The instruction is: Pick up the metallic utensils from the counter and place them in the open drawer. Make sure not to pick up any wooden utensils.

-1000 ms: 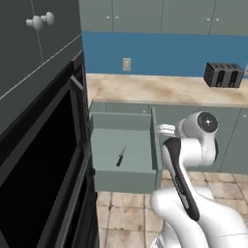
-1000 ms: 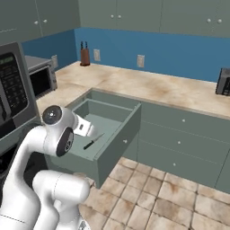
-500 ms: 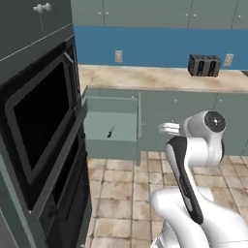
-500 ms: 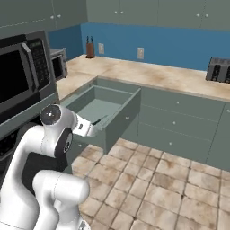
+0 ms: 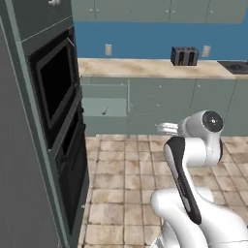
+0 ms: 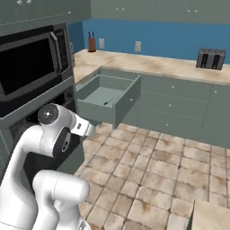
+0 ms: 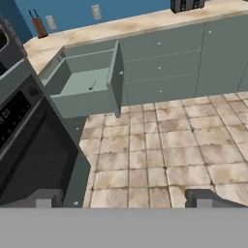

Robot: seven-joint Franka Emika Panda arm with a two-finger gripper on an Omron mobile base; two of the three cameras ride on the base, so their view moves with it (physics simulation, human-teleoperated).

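The open drawer (image 6: 120, 98) juts out of the grey-green cabinets beside the oven column, and it also shows as the open drawer (image 5: 104, 106) and the open drawer (image 7: 114, 72). One of the metallic utensils, a small black-handled knife (image 6: 106, 103), lies on its floor, seen too as the knife (image 7: 91, 86) and the knife (image 5: 103, 112). My gripper (image 7: 124, 198) hangs open and empty over the tiled floor, well back from the drawer. A corner of the counter (image 6: 212, 216) shows at the lower right. The wooden utensils are out of view.
A tall oven column (image 5: 53, 111) with a microwave (image 6: 31, 56) stands on the left. The long worktop (image 6: 157, 65) carries a toaster (image 6: 210, 58) and a knife block (image 6: 92, 43). Open tiled floor (image 6: 157, 170) lies between me and the cabinets.
The whole picture has shifted: the base has backed away from the drawer, which now looks smaller and farther off. The knife stays in the drawer and the gripper stays open.
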